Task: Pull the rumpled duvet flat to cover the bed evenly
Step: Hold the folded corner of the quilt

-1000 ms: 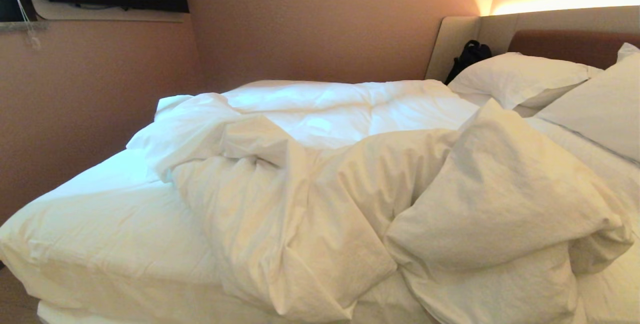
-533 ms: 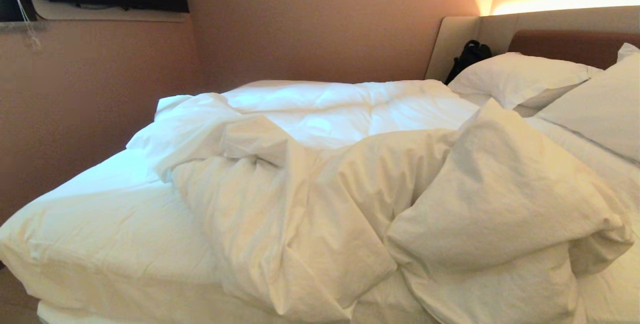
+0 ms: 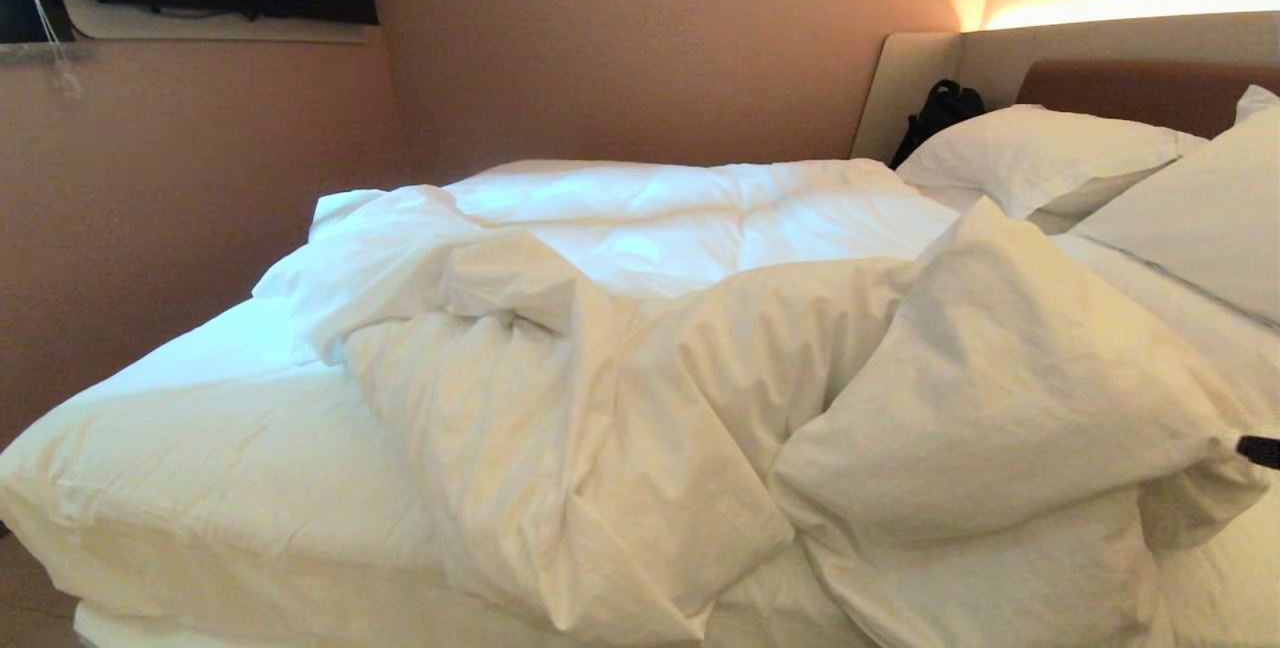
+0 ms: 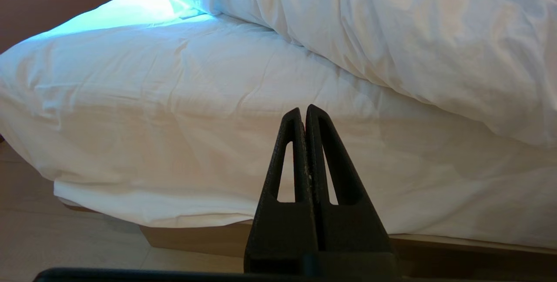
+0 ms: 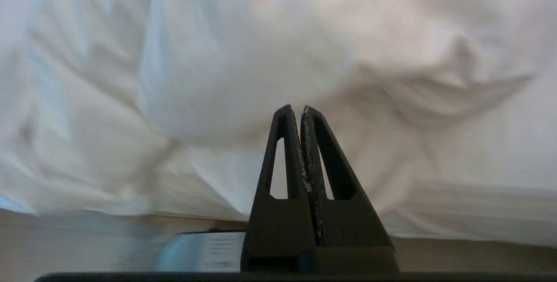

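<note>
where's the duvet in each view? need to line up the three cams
Head view: duvet bunched across the middle and near side of the bed; right claw just enters at the right edge beside it.
Left wrist view: duvet fills the upper right, overhanging the mattress side, beyond the shut left claw.
Right wrist view: duvet fills nearly the whole picture.
Shared landmark: the duvet's overhanging near edge.

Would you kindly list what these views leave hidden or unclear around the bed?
- Right pincer: head view, only its tip shows, cut off by the frame edge.
- Duvet: right wrist view, motion blur smears its folds.
- Black object: head view, partly behind a pillow; unidentifiable.
- Left pincer: outside head view.
</note>
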`<state>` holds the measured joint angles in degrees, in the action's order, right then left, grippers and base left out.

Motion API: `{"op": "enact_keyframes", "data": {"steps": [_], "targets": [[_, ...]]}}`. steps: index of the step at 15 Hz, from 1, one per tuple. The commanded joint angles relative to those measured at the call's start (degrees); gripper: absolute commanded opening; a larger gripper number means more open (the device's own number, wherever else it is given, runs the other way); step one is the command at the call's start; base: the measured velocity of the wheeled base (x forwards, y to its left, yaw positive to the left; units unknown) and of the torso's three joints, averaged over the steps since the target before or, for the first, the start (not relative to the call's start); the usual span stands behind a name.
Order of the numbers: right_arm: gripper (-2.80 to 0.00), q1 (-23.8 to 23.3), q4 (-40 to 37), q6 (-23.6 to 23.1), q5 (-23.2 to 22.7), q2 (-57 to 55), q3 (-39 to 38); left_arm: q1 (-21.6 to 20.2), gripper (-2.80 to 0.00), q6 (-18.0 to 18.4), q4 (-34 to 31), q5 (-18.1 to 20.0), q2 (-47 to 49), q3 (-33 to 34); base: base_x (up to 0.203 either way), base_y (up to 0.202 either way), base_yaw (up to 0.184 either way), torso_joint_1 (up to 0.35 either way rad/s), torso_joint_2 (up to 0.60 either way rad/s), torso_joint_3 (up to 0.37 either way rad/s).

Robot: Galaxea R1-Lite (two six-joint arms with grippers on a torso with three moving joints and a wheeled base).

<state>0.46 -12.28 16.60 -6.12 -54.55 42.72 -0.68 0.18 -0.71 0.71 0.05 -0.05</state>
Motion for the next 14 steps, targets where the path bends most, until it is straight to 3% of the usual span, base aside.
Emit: {"op": "enact_keyframes", "data": {"steps": [1, 5, 9, 10, 14], "targets": [[-2.80, 0.01, -0.31, 10.72, -0.23, -8.31, 3.73, -0.02, -2.80, -0.01, 0.00, 0.00, -0.01, 0.00, 0.000, 0.000, 0.000, 0.000, 0.00, 0.000], [-2.80, -0.50, -7.47, 19.38, -0.21, -14.21, 10.86, -0.02, -2.80, -0.01, 0.00, 0.00, 0.04, 0.02, 0.000, 0.000, 0.000, 0.000, 0.00, 0.000], [-2.80, -1.08, -14.62, 21.72, -0.25, -13.29, 13.08, -0.02, -2.80, -0.01, 0.00, 0.00, 0.02, 0.01, 0.000, 0.000, 0.000, 0.000, 0.00, 0.000], [0.00, -1.08, -16.31, 21.72, -0.22, -12.08, 13.58, -0.02, -2.80, -0.01, 0.00, 0.00, -0.03, -0.03, 0.000, 0.000, 0.000, 0.000, 0.00, 0.000], [0.00, -0.55, -18.05, 20.91, -0.29, -8.65, 13.79, -0.02, -2.80, -0.01, 0.00, 0.00, 0.04, 0.05, 0.000, 0.000, 0.000, 0.000, 0.00, 0.000]]}}
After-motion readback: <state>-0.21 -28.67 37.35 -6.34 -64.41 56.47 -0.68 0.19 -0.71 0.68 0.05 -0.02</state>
